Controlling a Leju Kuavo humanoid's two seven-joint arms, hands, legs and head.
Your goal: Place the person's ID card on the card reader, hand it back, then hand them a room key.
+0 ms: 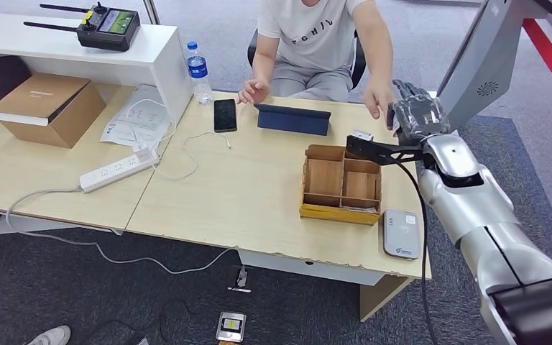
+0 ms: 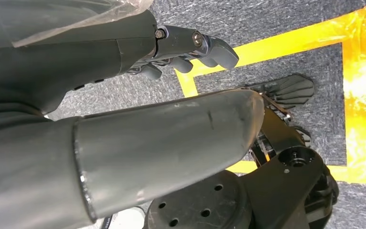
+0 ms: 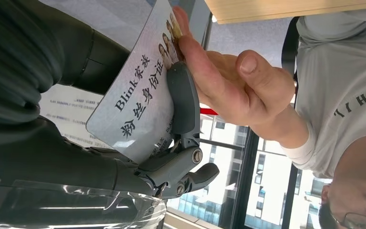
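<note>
Now the flat, glossy ID card (image 3: 138,107) is held in the grey right hand (image 3: 171,143) above the wooden desk (image 1: 259,194), touched by a person's hand (image 3: 228,81). Open, nothing is held by the left hand (image 2: 181,52).

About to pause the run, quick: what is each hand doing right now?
Left hand: holds nothing, fingers open, hanging over the floor.
Right hand: holds the ID card, with the person's hand on the card's far edge.
</note>
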